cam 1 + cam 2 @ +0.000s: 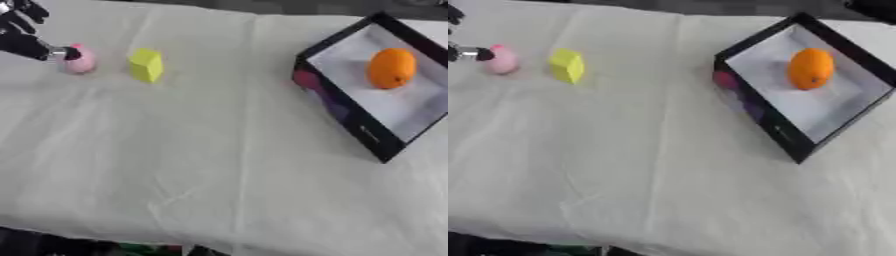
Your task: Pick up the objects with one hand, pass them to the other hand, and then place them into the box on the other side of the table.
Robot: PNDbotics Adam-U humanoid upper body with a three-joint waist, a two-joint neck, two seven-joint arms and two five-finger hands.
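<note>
Nearest the camera, the white cloth-covered table (pixel 219 175) runs as a broad bare stretch across the lower and middle frame, its near edge dropping to dark floor along the bottom. At upper left, the left hand (pixel 22 35) comes in from the frame's corner, a fingertip held above a small pink object (pixel 80 61); whether its fingers are curled or straight cannot be told. Just right of the pink object, apart from it, stands a yellow block (pixel 146 65). Well apart, at upper right, a black-walled box (pixel 350 117) sits askew with one corner toward the bottom of the frame. On its pale floor lies an orange (pixel 391 68), away from the walls.
</note>
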